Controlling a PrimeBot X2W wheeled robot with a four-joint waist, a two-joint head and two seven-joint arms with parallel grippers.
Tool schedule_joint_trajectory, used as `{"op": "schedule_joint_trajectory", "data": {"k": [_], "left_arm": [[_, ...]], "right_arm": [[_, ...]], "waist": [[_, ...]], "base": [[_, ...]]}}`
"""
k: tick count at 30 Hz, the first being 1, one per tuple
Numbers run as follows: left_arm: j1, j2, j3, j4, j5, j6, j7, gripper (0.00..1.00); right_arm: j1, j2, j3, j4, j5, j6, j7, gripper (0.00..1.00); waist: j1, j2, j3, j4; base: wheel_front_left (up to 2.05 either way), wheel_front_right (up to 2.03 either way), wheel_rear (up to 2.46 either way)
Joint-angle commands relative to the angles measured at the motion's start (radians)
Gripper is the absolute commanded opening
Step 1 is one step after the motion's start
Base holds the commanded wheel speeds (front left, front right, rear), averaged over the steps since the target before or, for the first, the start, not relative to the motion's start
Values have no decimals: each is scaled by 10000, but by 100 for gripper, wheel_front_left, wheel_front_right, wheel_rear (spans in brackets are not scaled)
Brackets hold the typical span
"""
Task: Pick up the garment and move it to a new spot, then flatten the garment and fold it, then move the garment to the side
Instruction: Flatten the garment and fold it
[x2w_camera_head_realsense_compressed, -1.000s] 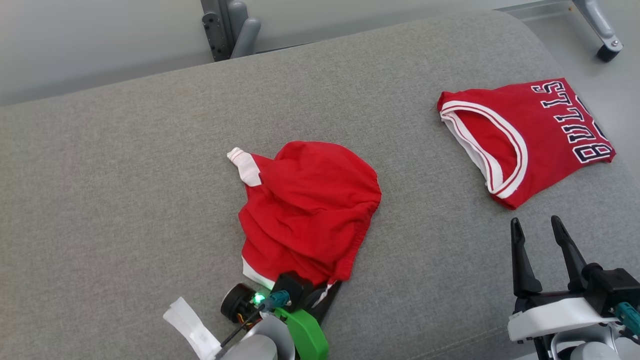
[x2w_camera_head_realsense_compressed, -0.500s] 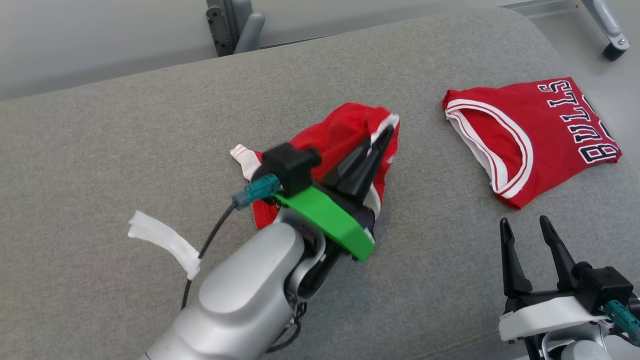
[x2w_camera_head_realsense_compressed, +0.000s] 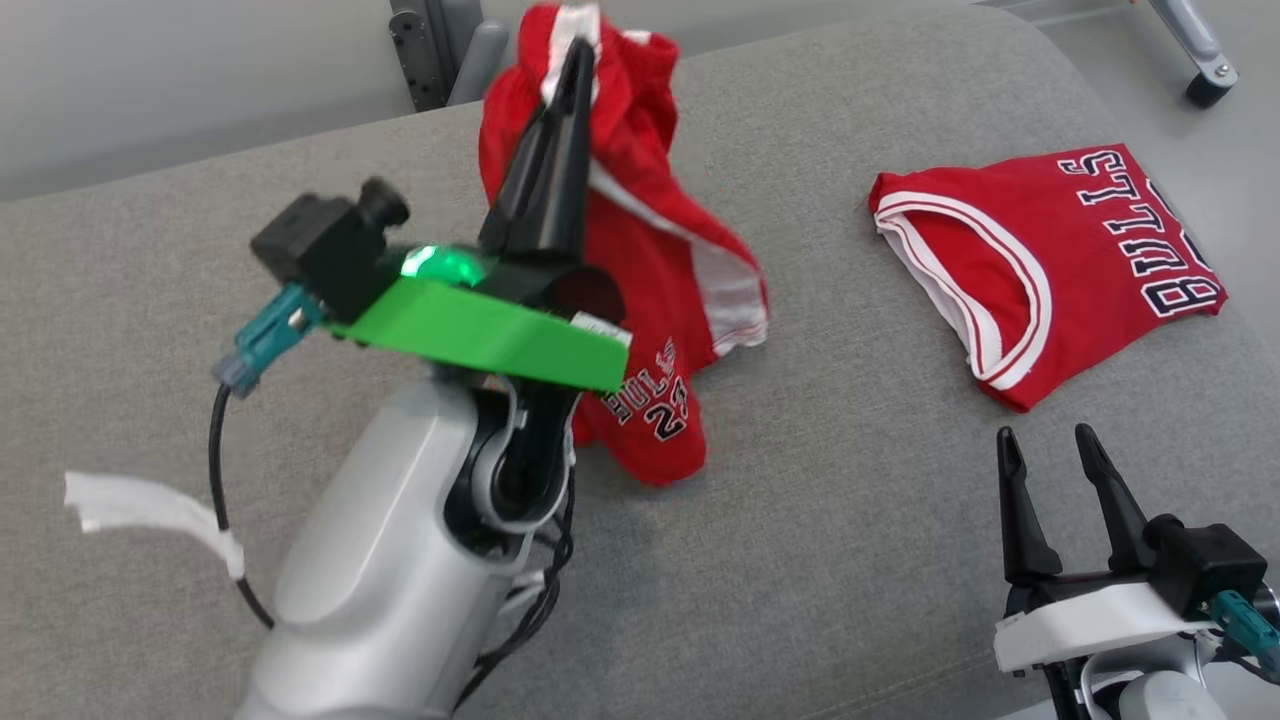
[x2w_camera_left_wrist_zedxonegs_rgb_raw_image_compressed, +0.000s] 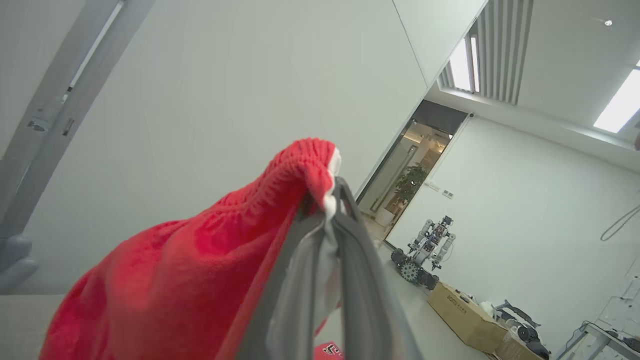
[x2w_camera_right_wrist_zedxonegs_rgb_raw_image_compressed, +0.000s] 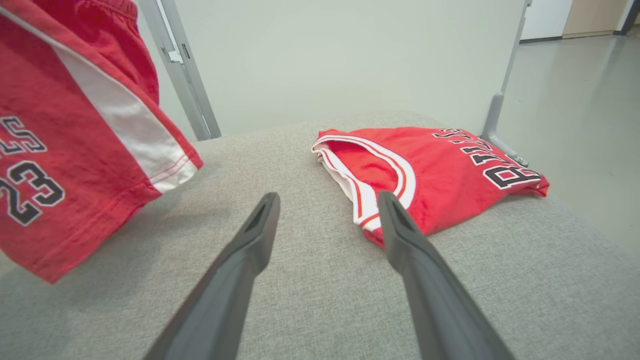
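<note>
Here, the left jaws are clamping together on a gathered, white-trimmed edge of the red shorts, holding them up over the far part of the grey bench. The shorts are hanging down toward the bench, and one leg is showing "BULLS" over "23" in dark, white-edged print. The right jaws are standing wide apart and empty at the near right, pointing toward a folded red jersey that is lying flat and reading "BULLS".

I see matt red cloth shorts, coarse grey woven cushion, smoother red jersey, smooth green plastic bracket, glossy silver arm shell.
</note>
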Motion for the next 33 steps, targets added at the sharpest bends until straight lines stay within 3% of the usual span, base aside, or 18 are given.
{"op": "schedule_joint_trajectory", "data": {"k": [1, 9, 17, 26, 27, 28, 29, 30, 31, 33], "left_arm": [[679, 59, 284, -49, 66, 13, 7, 0], [3715, 51, 2189, 1066, 746, 312, 5, 0], [5347, 49, 3934, 1640, 33, 538, 5, 0], [6347, 57, 3885, 1950, -71, 104, 5, 0], [6390, 55, 3900, 1999, -102, 115, 5, 4], [6403, 55, 3919, 2028, -134, 106, 5, 16], [6396, 55, 3922, 2047, -139, 85, 5, 50], [6385, 55, 3921, 2057, -146, 79, 5, 93], [6388, 55, 3900, 2067, -219, 26, 5, 100], [6407, 54, 3878, 2062, -247, -69, 5, 100]], "right_arm": [[-39, -16, -35, 9, 75, -4, -1, 100], [-14, -21, -66, 157, 15, -4, -1, 100], [-79, -20, 54, 211, -89, -4, -1, 100], [108, -39, 40, 293, -216, -4, -1, 100], [107, -46, 44, 297, -218, -4, -1, 100], [105, -48, 45, 295, -218, -4, -1, 100], [109, -50, 53, 285, -226, -4, -1, 100], [114, -63, 60, 278, -235, -4, -1, 100], [112, -84, 62, 277, -231, -4, -1, 100], [112, -126, 69, 289, -219, -4, -1, 100]], "waist": [[0, 50, 7, 85], [0, 50, 89, 720], [0, 50, 102, 1195], [0, 50, 71, 1479], [0, 50, 68, 1495], [0, 50, 68, 1508], [0, 50, 68, 1521], [0, 50, 73, 1532], [0, 50, 78, 1543], [0, 50, 70, 1554]], "base": [[0, 0, 0], [0, 0, 0], [0, 0, 0], [0, 0, 0], [0, 0, 0], [0, 0, 0], [0, 0, 0], [0, 0, 0], [0, 0, 0], [0, 0, 0]]}}
